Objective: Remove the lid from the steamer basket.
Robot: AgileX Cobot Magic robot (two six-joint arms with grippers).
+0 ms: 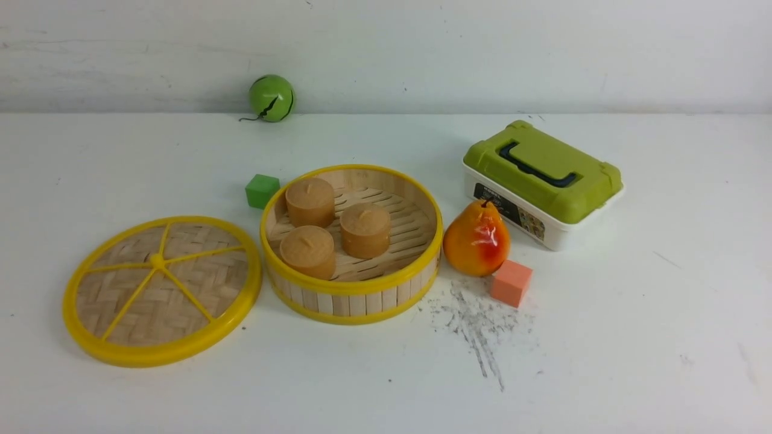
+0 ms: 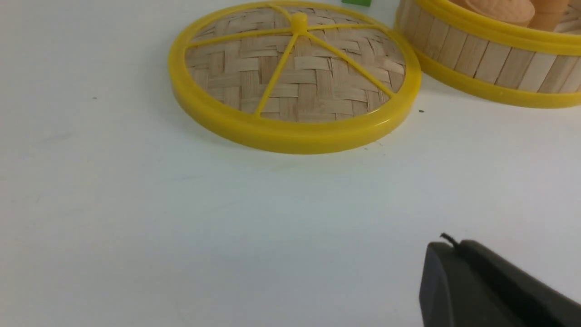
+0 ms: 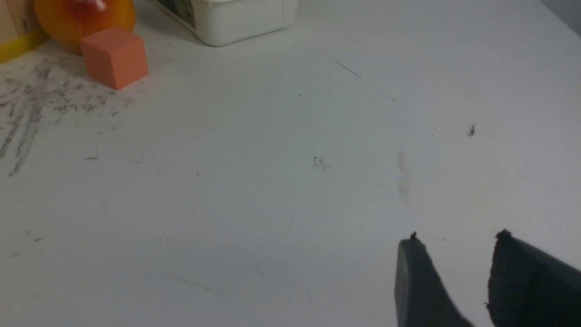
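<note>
Lid [image 1: 161,292] — flat, face up

The lid [image 1: 161,291] lies flat beside the open steamer basket [image 1: 351,288], left.

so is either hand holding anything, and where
Nothing: the lid lies free on the table; right hand open and empty, left hand shows two bare fingers, shut together.

The lid [image 1: 161,292] lies near the left edge of the desk [image 1: 386,392], just left of the steamer basket [image 1: 351,288]. A pear [image 1: 476,239] sits right of the basket, a box [image 1: 543,181] behind it.
</note>
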